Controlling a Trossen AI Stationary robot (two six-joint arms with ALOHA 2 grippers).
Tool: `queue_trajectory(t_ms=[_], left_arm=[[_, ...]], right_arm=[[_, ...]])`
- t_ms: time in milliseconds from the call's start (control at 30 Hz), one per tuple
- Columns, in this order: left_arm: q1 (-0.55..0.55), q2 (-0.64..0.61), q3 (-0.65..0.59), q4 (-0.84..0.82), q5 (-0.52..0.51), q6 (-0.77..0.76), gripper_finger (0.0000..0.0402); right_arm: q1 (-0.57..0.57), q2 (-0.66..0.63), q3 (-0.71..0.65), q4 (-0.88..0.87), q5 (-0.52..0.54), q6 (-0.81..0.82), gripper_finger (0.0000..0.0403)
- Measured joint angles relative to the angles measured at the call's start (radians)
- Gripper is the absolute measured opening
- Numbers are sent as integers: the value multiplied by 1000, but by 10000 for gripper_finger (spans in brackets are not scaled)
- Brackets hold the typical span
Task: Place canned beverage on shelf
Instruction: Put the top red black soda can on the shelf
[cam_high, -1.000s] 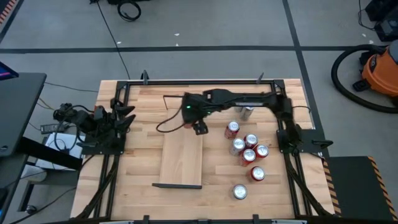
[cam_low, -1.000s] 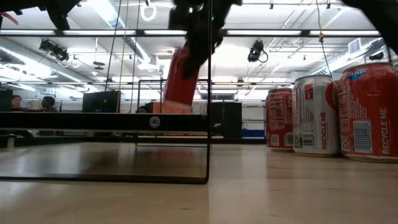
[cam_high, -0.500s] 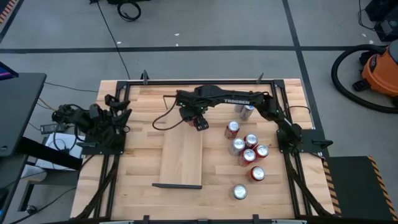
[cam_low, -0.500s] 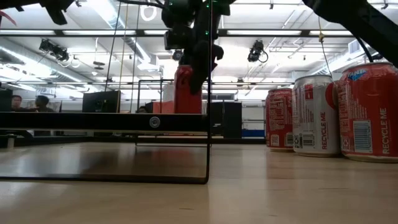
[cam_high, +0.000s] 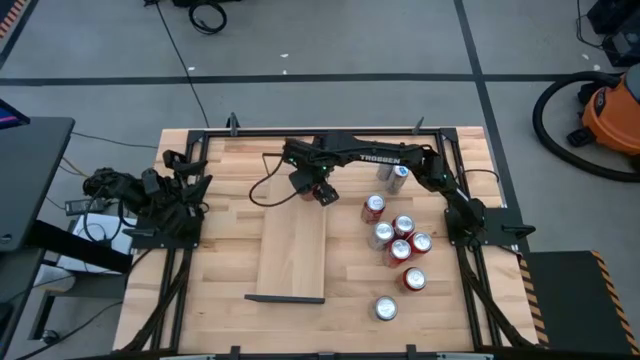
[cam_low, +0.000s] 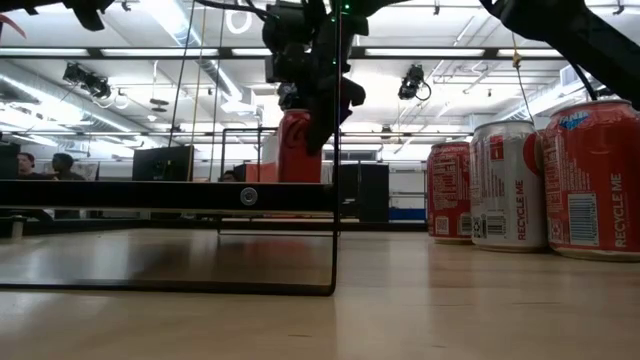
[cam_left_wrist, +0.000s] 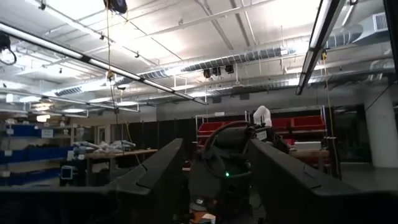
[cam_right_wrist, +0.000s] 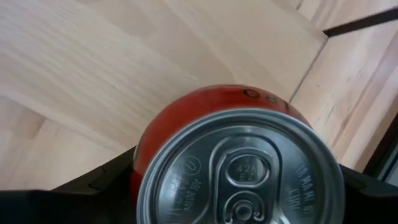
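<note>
A red canned beverage (cam_low: 299, 146) stands upright over the far end of the shelf (cam_high: 292, 255), a long light-wood board with a dark rim (cam_high: 285, 298) at its near end. My right gripper (cam_high: 316, 190) is shut on it from above. The right wrist view shows the can's silver top (cam_right_wrist: 239, 168) above the board (cam_right_wrist: 186, 50). In the low view the shelf's near rim (cam_low: 170, 195) hides the can's bottom. My left gripper (cam_left_wrist: 214, 180) waits at the table's left edge (cam_high: 190, 185), open, with nothing between its fingers. My right gripper pinches the can's red wall just under its top rim (cam_right_wrist: 140, 163) between its two fingers (cam_right_wrist: 93, 183), one on each side. The fingers slant steeply down from above. The can is upright. Whether its bottom rests on the shelf I cannot tell.
Several red cans (cam_high: 400, 240) stand in a cluster on the table to the right of the shelf, with one more (cam_high: 386, 308) nearer the front edge and a silver one (cam_high: 397, 178) toward the far edge. In the low view three cans (cam_low: 508, 185) stand close at the right.
My right gripper has moved a little toward the table's far edge and sunk slightly with the can. Its wrist has turned, and the can, tilted a second ago, now stands upright over the shelf's far end. My left gripper has rolled about its own axis in place.
</note>
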Motion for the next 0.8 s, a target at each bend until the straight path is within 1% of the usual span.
queue_trajectory(t_ms=[200, 300, 500, 700, 800], left_arm=[[0, 0, 0, 0, 0, 7, 194], [0, 0, 0, -2, 0, -12, 194], [0, 0, 0, -19, -1, -61, 194], [0, 0, 0, -36, -2, -80, 194], [0, 0, 0, -36, -2, -82, 194]], right_arm=[[-16, 0, -1, 9, -25, 2, 332], [-19, -2, -30, 42, -42, 0, 332], [-18, -2, -55, 65, 8, -3, 351], [-14, -2, -55, 61, 13, 4, 383], [-3, -2, -45, 55, 61, 4, 393]])
